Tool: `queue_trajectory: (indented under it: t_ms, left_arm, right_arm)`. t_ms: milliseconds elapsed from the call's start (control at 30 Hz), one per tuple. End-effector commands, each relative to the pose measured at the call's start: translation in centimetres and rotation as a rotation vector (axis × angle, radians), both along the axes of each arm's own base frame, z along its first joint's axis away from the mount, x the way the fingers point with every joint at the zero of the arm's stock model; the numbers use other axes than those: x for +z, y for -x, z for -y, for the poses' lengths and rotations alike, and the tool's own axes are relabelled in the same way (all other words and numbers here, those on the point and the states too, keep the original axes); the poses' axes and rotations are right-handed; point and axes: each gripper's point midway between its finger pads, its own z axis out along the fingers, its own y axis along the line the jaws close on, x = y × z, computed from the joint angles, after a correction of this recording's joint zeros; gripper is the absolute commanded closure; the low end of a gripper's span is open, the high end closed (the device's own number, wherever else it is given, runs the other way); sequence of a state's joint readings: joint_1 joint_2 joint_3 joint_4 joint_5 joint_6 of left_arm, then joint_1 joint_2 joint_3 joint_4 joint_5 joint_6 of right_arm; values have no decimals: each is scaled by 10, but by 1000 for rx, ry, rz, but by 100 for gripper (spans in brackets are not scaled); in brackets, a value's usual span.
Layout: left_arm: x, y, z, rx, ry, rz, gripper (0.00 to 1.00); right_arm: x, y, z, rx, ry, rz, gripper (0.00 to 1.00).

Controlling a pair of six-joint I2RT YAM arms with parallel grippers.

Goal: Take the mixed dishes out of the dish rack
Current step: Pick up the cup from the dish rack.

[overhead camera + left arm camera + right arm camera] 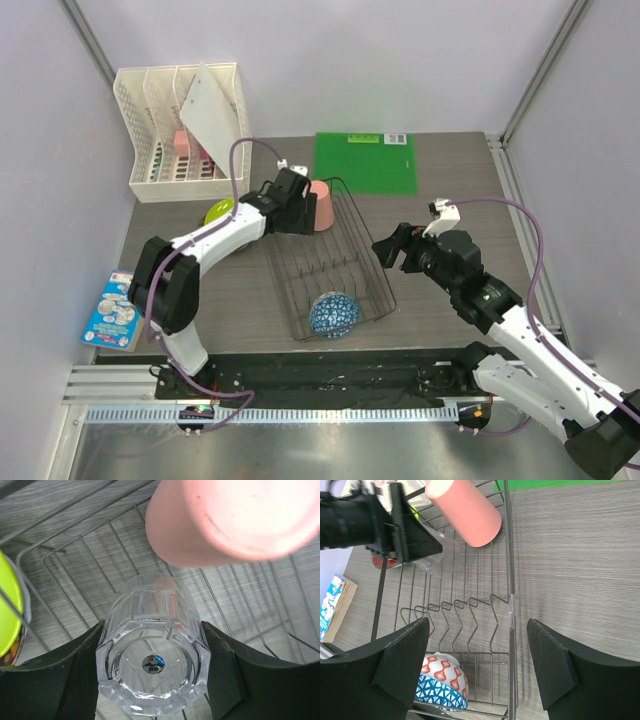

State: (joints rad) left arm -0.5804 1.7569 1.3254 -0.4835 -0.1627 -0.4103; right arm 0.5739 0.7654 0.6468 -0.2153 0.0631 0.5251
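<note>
The dish rack [345, 262] of dark wire lies at the table's middle. My left gripper [300, 212] is at its far left corner, shut on the clear glass tumbler [152, 665]; both pads [80, 675] touch its sides. The salmon-pink cup [321, 204] stands just beyond the tumbler in the rack [235, 520]. The blue-and-white bowl [334, 314] rests in the rack's near end [442, 682]. My right gripper [390, 250] hangs open and empty over the rack's right rim [510, 605]. The yellow-green plate [220, 211] lies left of the rack. The white plate is out of view.
A white lattice organizer [180, 130] with a white board stands at the back left. A green mat [365, 162] lies at the back. A blue package [115, 310] sits at the left front edge. A dark red plate edge [382, 562] shows beside the rack, under the left gripper.
</note>
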Motion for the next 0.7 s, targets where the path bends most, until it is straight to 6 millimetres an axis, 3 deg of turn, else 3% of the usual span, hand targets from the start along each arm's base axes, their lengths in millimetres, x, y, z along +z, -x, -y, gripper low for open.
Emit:
queue_trajectory:
  t_ms: [0,67,100,167,233,300,333,367,400,500,533,633,667]
  left_arm:
    - [97,2,1,-1,147,186,63]
    - [126,9,6,-24,216,226,64]
    - [154,15,5,-34,268,278,65]
    - [182,25,9,-61,344,323,70]
    - [218,42,21,-149,468,376,74]
    - [226,60,35,-217,584,352,76]
    - [250,67,41,-262,675,401,79]
    - [241,74,45,-282,722,367,80]
    - [250,90,55,-327,855,291,83]
    - [281,107,66,-397,1120,288,86]
    - [301,116,68,-474,1197,336,89]
    - [310,134,72,-526,1371,230,94]
    - [325,140,72,-591,1430,280,95]
  right_arm:
    - [14,-1,2,-11,-25,40,16]
    - [16,-1,2,-12,-20,47,16]
    - [16,-2,3,-16,-19,49,16]
    - [16,-3,6,-35,-20,52,16]
    - [17,-4,6,-49,-38,53,16]
    - [27,-4,5,-54,-91,82,16]
    - [27,-3,4,-49,-108,87,16]
    - [33,1,0,-24,-136,101,16]
    - [41,1,-4,-9,-168,129,17]
    - [58,13,-16,79,-244,170,18]
    - [67,16,-18,100,-266,194,18]
    - [87,31,-26,189,-320,252,18]
    - [94,34,-28,207,-339,274,18]
